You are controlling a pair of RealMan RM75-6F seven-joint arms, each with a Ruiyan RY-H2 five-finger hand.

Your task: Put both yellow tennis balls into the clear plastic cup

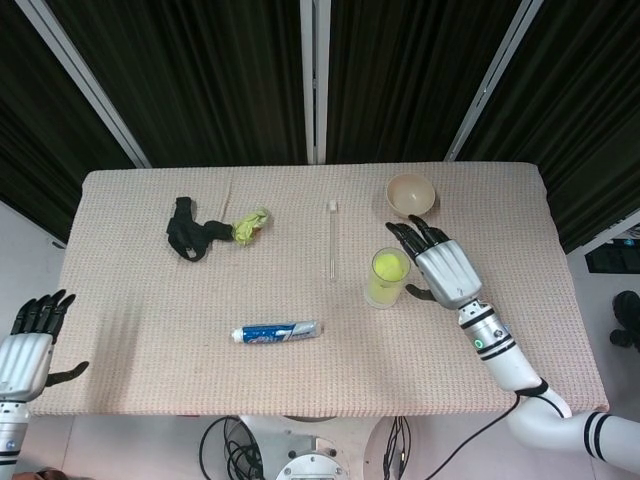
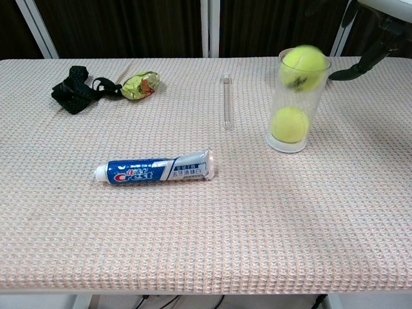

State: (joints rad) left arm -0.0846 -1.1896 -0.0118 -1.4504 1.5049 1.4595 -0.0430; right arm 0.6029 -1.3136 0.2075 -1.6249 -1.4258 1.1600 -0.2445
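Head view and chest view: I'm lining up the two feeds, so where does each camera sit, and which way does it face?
Head view: high above the near edge, looking steeply down on the beige table; shows the left hand and right hand.
Chest view: low at the near edge, looking across the table; only part of the right hand shows.
Shared: clear plastic cup holding two yellow tennis balls, blue toothpaste tube.

Upper tennis ball [image 2: 303, 65] blurred – right hand [image 2: 380, 29] mostly cropped.

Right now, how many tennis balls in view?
2. Both in the cup: one ball at the bottom, the other ball blurred at the rim, above it. None visible elsewhere.
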